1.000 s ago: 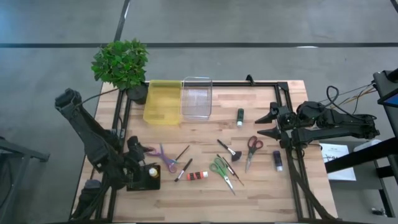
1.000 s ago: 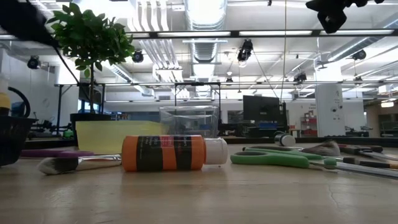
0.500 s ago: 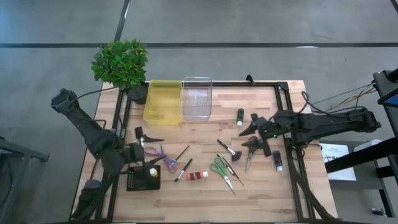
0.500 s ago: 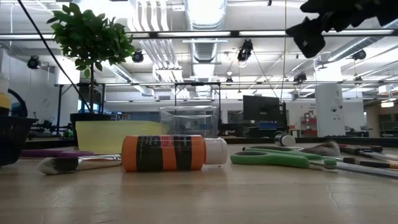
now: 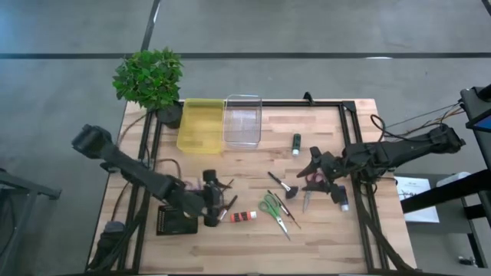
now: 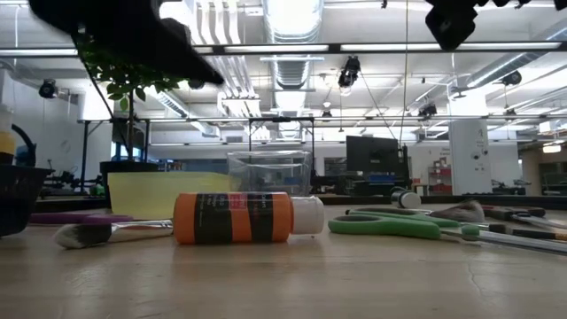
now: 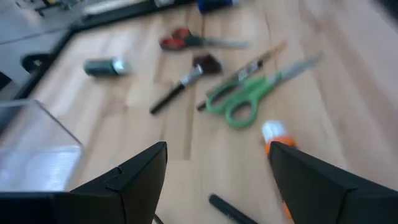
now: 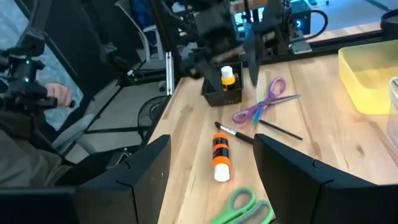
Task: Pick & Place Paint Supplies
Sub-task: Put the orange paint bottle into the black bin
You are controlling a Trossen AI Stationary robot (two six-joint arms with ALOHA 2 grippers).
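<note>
Little looks done: the yellow bottle stands in the black holder; the orange bottle and brushes lie loose on the desk; the left claw and right claw hover open, empty.

On the desk, the left pincer hangs open above the brushes, just beside the orange paint bottle. The right pincer, jaws apart, hovers over the red scissors, near the green scissors.

High view looks straight down on the whole table. Low view sits at tabletop height, close to the orange bottle, which both wrist views also show.
</note>
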